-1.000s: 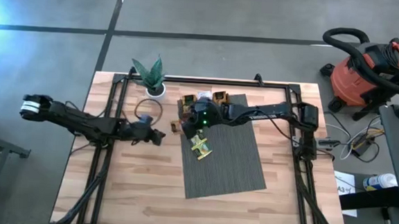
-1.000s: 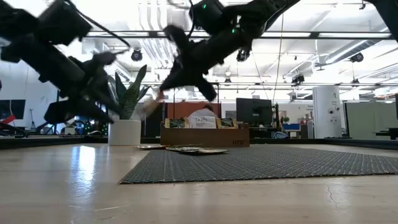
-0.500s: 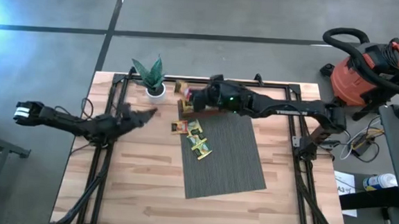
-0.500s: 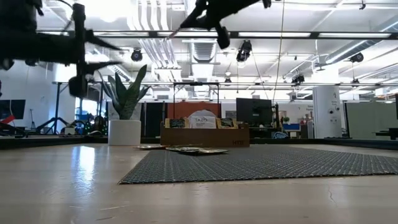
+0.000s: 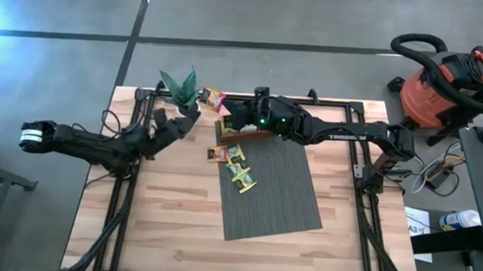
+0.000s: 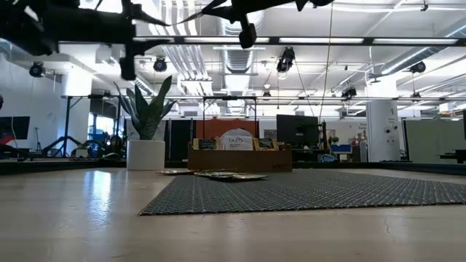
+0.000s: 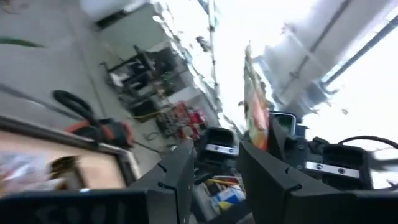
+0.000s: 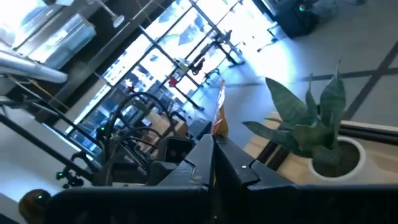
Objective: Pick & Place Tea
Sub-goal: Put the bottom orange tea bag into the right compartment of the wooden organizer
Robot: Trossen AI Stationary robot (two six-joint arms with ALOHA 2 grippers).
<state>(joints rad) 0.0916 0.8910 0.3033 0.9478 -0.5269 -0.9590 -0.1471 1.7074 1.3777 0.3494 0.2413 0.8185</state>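
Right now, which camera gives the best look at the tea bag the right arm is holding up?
The high view: the tea bag shows flat at the tip of the right pincer, beside the plant. The right wrist view shows it only edge-on between shut fingers. The left wrist view blurs it, and the low view doesn't show it clearly.

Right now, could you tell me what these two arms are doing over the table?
The right gripper is shut on a tea sachet, held up in the air near the potted plant at the table's far edge. The left gripper is raised beside it with its fingers open, close to the sachet but not gripping it, which looks like a handover. A few more sachets lie on the grey mat, just in front of the wooden tray.
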